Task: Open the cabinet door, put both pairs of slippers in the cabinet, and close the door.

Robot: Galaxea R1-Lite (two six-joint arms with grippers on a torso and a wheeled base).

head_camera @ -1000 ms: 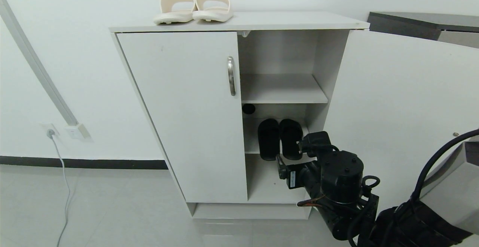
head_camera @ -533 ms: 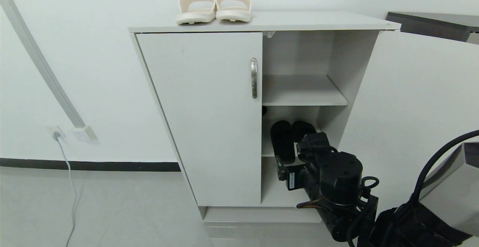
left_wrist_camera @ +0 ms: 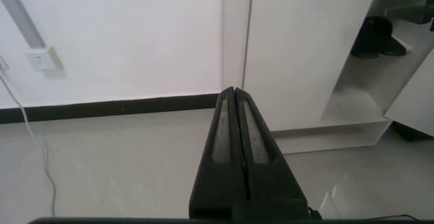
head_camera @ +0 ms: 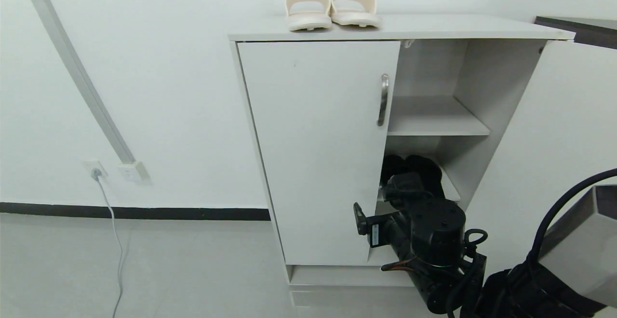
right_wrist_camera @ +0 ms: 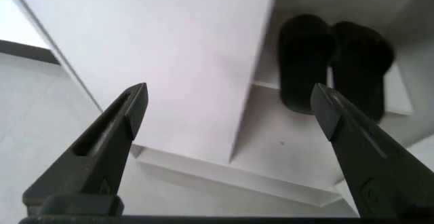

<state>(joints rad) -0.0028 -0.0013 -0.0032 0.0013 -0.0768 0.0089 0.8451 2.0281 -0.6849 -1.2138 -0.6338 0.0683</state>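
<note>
A pair of beige slippers (head_camera: 332,9) sits on top of the white cabinet (head_camera: 482,28). A pair of black slippers (right_wrist_camera: 332,61) lies on the cabinet's middle shelf, partly hidden behind my right arm in the head view (head_camera: 424,166). The left door (head_camera: 318,149) with its metal handle (head_camera: 383,99) is closed; the right door (head_camera: 554,154) stands wide open. My right gripper (right_wrist_camera: 227,105) is open, low in front of the opening near the closed door's edge, holding nothing. My left gripper (left_wrist_camera: 234,95) is shut and empty, low over the floor left of the cabinet.
A wall socket (head_camera: 96,171) with a cable hanging to the grey floor (head_camera: 144,270) is left of the cabinet. A slanted wall conduit (head_camera: 72,62) runs above it. A dark grey object (head_camera: 578,25) stands behind the open door.
The camera has swung left, so the cabinet sits further right in the picture. My right arm now covers more of the black slippers. Slippers and doors stay where they were.
</note>
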